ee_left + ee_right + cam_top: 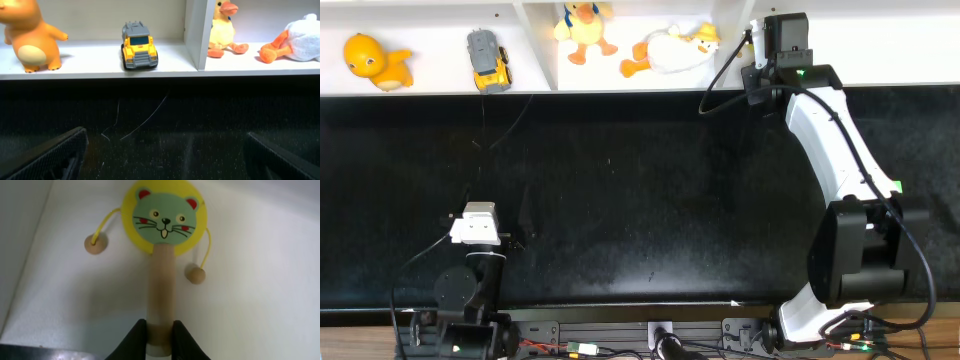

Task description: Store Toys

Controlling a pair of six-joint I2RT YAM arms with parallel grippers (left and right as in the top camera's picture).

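Observation:
A wooden rattle drum [164, 217] with a green cat face on a yellow disc and two beads on strings lies on the white shelf floor [260, 280]. My right gripper [160, 331] is shut on the end of its wooden handle [161, 290]. Seen from above, the right gripper [760, 48] is at the shelf's right-hand compartment. My left gripper [166, 135] stands open over the black mat with nothing between its fingers, low at the left [476, 226].
On the white shelf [620, 82] along the back stand an orange toy [378, 60], a yellow truck [490, 60], a yellow duck plush [585, 28] and a white duck plush [670, 48]. Dividers [196, 35] split the shelf. A black mat [640, 190] covers the table.

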